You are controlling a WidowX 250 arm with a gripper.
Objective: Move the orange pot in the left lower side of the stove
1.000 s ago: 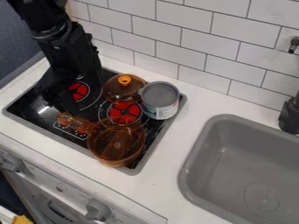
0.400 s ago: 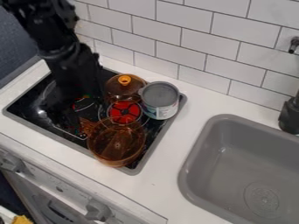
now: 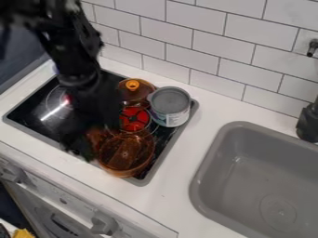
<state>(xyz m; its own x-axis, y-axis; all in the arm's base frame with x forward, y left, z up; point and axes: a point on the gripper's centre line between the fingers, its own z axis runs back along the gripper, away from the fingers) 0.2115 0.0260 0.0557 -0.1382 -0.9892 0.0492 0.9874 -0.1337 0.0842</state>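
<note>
My arm (image 3: pixel 81 72) has come down and over to the right since the earlier frame, which brings my jaws to the handle side of the orange pot (image 3: pixel 126 155). The pot's bowl sits where it sat then, and so do the orange lid (image 3: pixel 140 91) and the grey can (image 3: pixel 171 106) behind it.

So the job looks barely begun: I've got to the pot, but I haven't shifted it. It stands upright at the lower right corner of the stove (image 3: pixel 43 131), on the side nearer the sink (image 3: pixel 196 179), with its handle (image 3: pixel 98 135) pointing left under my dark shape. Whether my jaws are wide, narrow or closed on that handle, I can't tell; they blur into the black stove top.

What's left, as I judge it, is nearly all of it: get a sure hold on the handle, carry or slide the pot along the front to the lower left, set it down flat and let go. The lid and can look fine where they are; neither needs moving.
</note>
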